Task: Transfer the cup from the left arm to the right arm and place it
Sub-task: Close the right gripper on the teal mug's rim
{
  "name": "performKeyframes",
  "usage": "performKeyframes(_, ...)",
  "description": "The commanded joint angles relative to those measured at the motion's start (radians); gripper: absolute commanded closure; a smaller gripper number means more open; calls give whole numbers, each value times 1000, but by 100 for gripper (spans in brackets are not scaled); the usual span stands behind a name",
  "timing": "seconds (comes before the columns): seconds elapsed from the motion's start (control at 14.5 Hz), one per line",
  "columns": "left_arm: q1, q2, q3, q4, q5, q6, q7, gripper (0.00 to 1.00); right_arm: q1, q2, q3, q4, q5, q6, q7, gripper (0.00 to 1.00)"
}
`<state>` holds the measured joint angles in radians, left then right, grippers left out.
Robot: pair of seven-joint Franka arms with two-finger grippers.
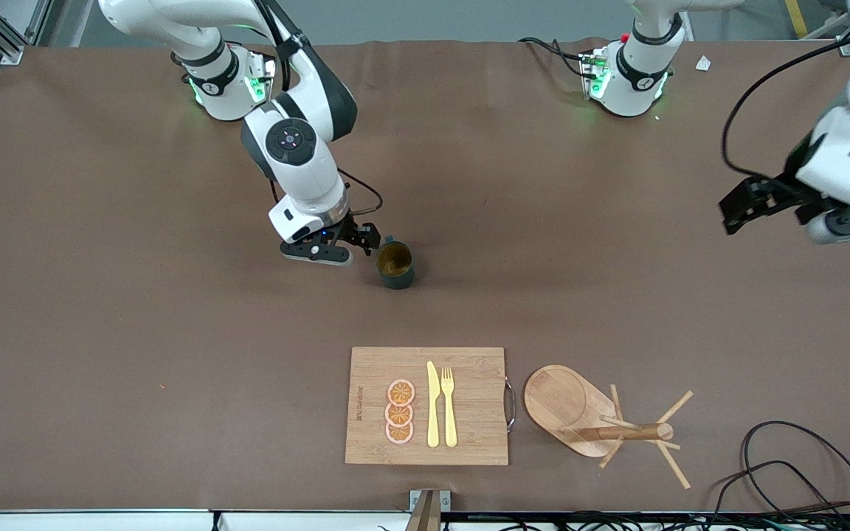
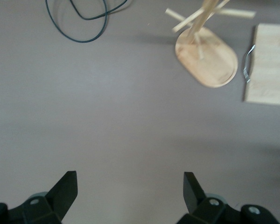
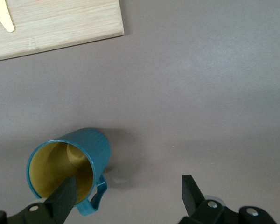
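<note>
The cup, a dark teal mug with a tan-gold inside, stands upright on the brown table near its middle. My right gripper hangs open right beside it, on the side toward the right arm's end. In the right wrist view the cup shows its mouth and its small handle. One of the fingers overlaps the cup's rim, and the right gripper holds nothing. My left gripper waits open in the air over the left arm's end of the table. In its own view the left gripper has only bare table under it.
A bamboo cutting board lies near the front edge with three orange slices, a yellow knife and a yellow fork. Beside it stands a wooden mug rack on an oval base. Black cables lie at the corner.
</note>
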<state>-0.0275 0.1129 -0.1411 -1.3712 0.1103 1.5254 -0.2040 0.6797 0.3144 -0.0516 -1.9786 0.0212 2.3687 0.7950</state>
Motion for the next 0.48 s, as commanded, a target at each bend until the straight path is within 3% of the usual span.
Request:
performKeyframes(0.0,0,-67,52,-84,-59,-11,139,0,32,57,-11,64,-23,-3,62,0)
performKeyframes(0.41,34,-128,54,-150,-84,-2,161,0,54,126,-13,87,-44,40,96,0)
